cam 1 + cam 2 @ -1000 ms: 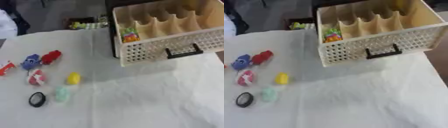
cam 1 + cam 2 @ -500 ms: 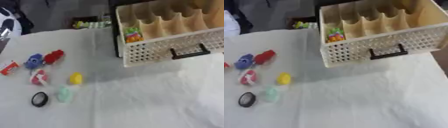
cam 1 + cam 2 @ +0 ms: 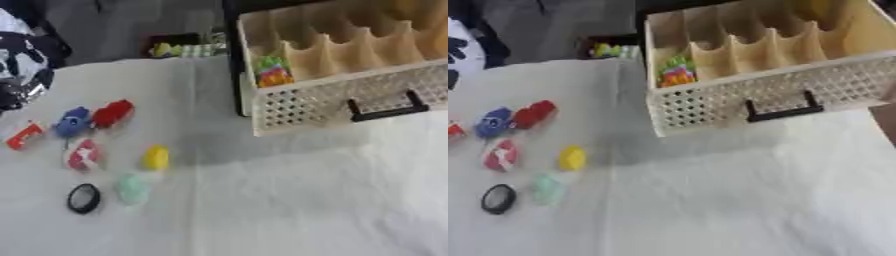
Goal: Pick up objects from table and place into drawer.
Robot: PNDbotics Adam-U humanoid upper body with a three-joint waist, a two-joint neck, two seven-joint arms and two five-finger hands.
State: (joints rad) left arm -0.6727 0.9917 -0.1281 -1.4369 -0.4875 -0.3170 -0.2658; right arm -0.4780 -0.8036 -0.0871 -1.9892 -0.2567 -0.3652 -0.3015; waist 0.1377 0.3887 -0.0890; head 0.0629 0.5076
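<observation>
White cloth table [image 3: 289, 210]: your left hand partly in view, fingers untellable; clustered toys [image 3: 156, 157] left risk nudging neighbours far from drawer [image 3: 350, 95].

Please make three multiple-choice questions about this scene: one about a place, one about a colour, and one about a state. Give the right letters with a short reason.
1. Where on the white cloth do the small objects lie?
A. on its left part
B. directly in front of the drawer handle
C. on its right edge

2. What colour is the small rounded object that lies nearest to the drawer?
A. black
B. yellow
C. purple

3. What is the state of the beige perforated drawer with wooden dividers?
A. shut
B. pulled open with every compartment bare
C. pulled open with colourful items in its leftmost compartment

Answers:
1 A: the cluster lies on the left of the cloth, and the cloth before the black handle is bare.
2 B: the rounded yellow object is the rightmost of the cluster.
3 C: the dividers show from above, and green, yellow and red pieces fill the leftmost slot.
</observation>
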